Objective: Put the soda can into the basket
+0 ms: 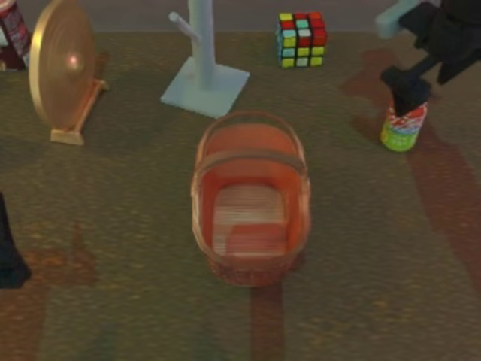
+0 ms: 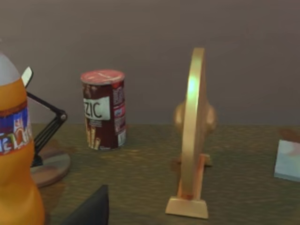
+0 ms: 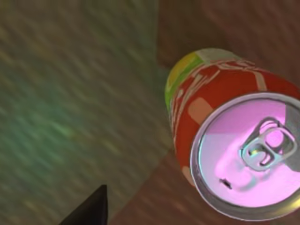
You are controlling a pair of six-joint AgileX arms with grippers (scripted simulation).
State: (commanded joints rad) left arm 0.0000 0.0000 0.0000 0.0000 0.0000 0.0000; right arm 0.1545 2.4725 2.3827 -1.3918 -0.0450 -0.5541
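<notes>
Top view shows your right gripper [image 1: 406, 96] directly over the upright soda can [image 1: 401, 129], far right of the basket [image 1: 250, 192]; you cannot tell how its jaws stand.

One can [image 1: 401, 129], standing directly under the right gripper [image 1: 409, 96], and one basket [image 1: 250, 197], well off to that gripper's left, are counted. One golden disc [image 1: 62, 66], one white stand [image 1: 203, 66] and one colour cube [image 1: 301, 39] are counted farther left along the back. From the left wrist, one dark red tub [image 2: 104, 109], one orange bottle [image 2: 14, 154] and one black lamp [image 2: 44, 136] are counted.
</notes>
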